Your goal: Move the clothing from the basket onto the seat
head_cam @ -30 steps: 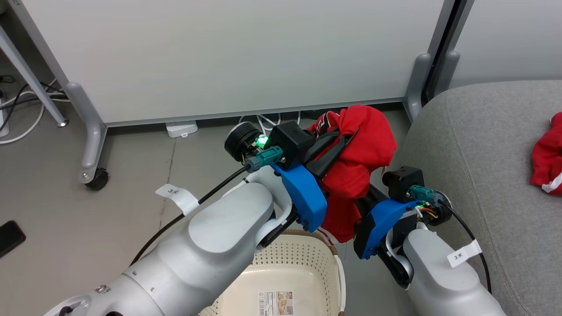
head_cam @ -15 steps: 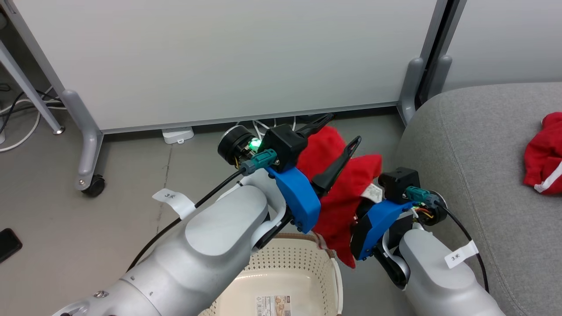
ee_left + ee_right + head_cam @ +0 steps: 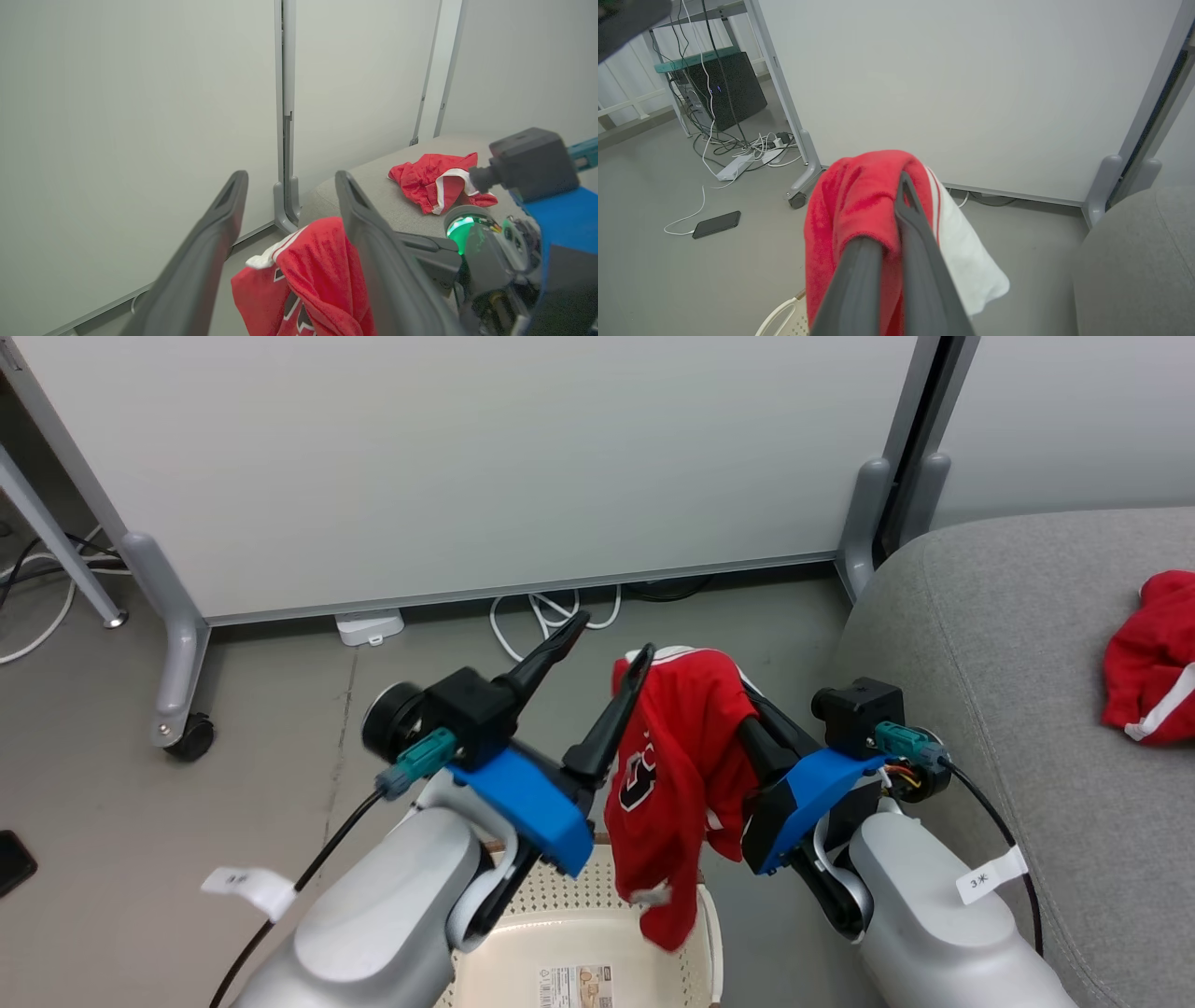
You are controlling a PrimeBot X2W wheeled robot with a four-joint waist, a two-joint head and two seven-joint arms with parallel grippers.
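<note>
Grey floor (image 3: pixel 280 728), white partition (image 3: pixel 467 457); right hand (image 3: pixel 896 186) clamps red garment (image 3: pixel 672 756) (left hand (image 3: pixel 611 637) gaping).

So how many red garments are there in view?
2. One garment hangs from the shut right gripper over the basket; the other garment lies on the sofa. More may be hidden in the basket.

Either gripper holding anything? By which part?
Right gripper is shut on the red jersey, pinching a bunched fold at its top; the rest hangs over the basket. Left gripper open, gripping nothing.

Red garment on the seat surface on the right; partition panel (image 3: pixel 467 457) blocks ahead.
</note>
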